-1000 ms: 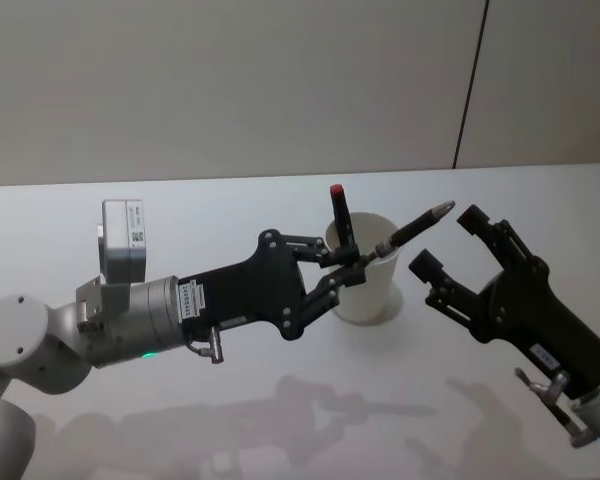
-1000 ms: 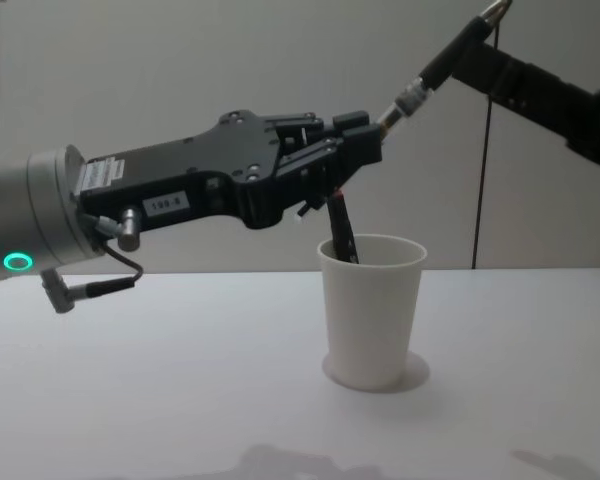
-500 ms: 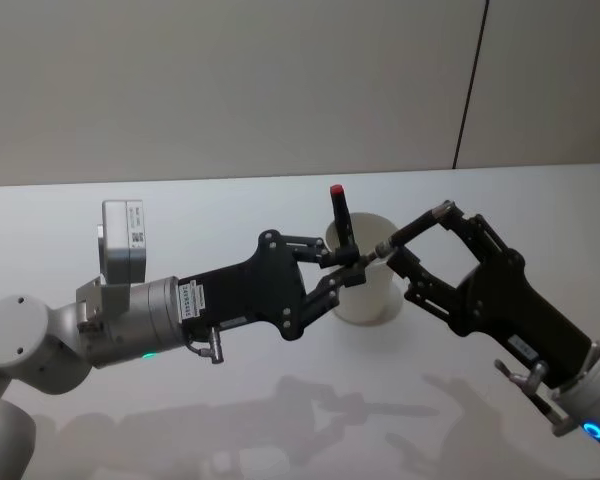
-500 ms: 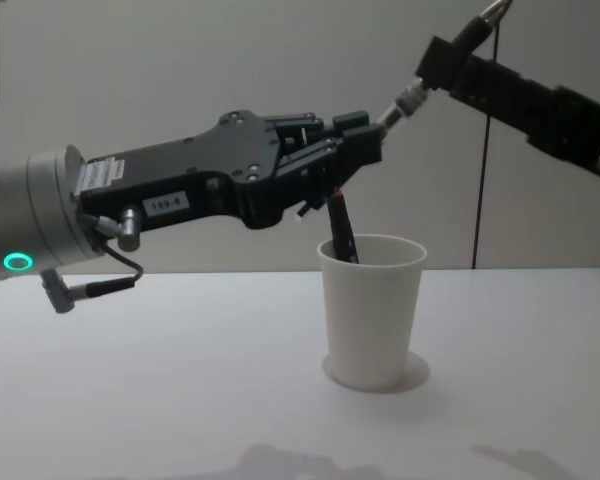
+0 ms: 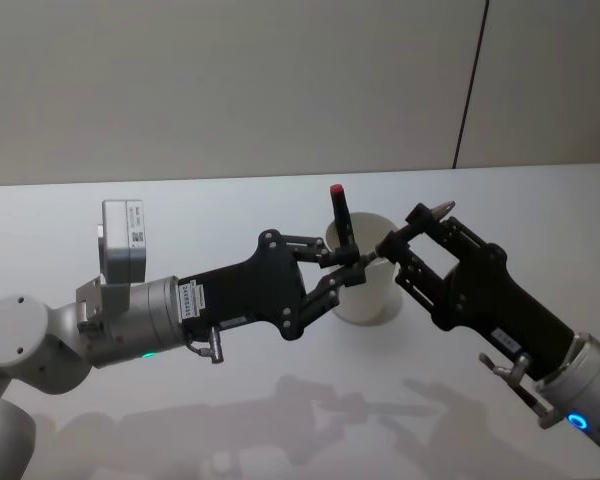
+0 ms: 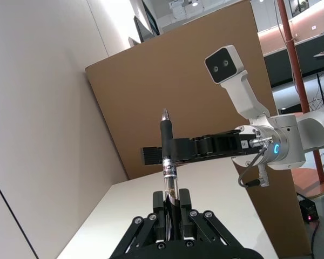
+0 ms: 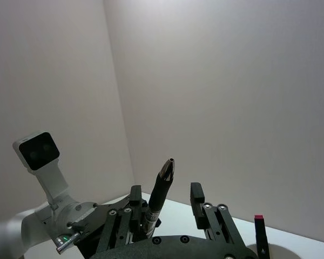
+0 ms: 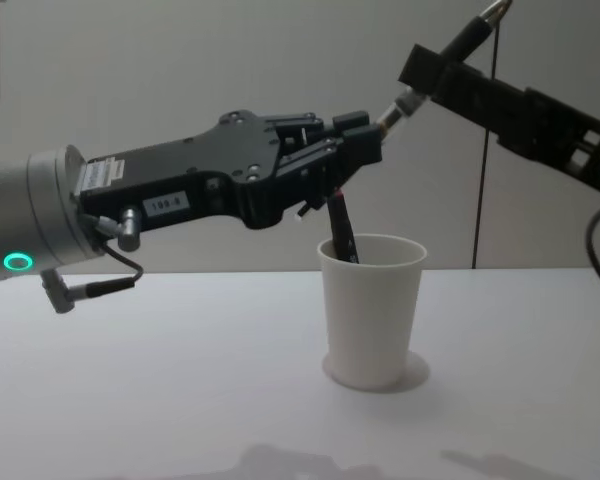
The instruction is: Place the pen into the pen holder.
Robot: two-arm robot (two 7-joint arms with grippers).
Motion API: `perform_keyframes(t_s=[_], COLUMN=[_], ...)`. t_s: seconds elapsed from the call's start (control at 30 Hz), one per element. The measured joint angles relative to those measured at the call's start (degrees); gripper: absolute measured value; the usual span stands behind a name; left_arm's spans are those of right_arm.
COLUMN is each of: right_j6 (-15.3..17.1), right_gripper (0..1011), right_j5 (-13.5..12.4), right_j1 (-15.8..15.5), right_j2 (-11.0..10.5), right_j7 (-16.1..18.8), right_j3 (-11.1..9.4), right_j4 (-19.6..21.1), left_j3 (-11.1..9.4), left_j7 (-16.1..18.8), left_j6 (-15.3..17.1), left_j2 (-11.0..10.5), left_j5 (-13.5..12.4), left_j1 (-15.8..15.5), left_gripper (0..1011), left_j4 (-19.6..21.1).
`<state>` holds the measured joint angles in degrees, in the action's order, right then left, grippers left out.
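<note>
Pen [image 8: 467, 35] slants upward in mid-air above the pen holder [image 8: 370, 310], a white paper cup on the table [image 8: 180, 380]. The left gripper [image 8: 365, 140] is clenched on the pen's lower end. The right gripper [image 5: 405, 243] straddles the upper barrel, its fingers spread to either side with gaps, not pinching. A red-capped pen [image 5: 340, 215] stands inside the cup.

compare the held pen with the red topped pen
The held pen, clamped in the left gripper and flanked by the open right gripper, tilts above the cup; the red-topped pen stands nearly upright inside it. The held pen has a silvery tip, the red-topped pen a red one. Both barrels are dark.
</note>
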<state>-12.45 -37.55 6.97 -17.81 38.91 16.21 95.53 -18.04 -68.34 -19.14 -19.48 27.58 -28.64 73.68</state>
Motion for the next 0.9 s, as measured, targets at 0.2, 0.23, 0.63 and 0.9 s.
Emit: perform_keyframes(t_s=[0.2, 0.23, 0.63, 0.9], right_j6=[0.3, 0.3, 0.5, 0.2], right_gripper=[387, 360, 123, 123], right_j5=[0.3, 0.4, 1.1, 1.4], right_j1=[0.3, 0.3, 0.8, 1.1], right_j2=[0.1, 0.1, 0.2, 0.3], right_j7=[-0.1, -0.1, -0.6, -0.7], right_j3=[0.2, 0.2, 0.5, 0.7], right_j4=[-0.1, -0.1, -0.2, -0.4], left_j3=[0.0, 0.0, 0.0, 0.0], left_j7=[0.0, 0.0, 0.0, 0.0], left_j6=[0.0, 0.0, 0.0, 0.0], left_j2=[0.0, 0.0, 0.0, 0.0], left_j5=[0.0, 0.0, 0.0, 0.0], left_j1=[0.0, 0.0, 0.0, 0.0], left_gripper=[172, 172, 168, 168], left_j4=[0.0, 0.0, 0.0, 0.0])
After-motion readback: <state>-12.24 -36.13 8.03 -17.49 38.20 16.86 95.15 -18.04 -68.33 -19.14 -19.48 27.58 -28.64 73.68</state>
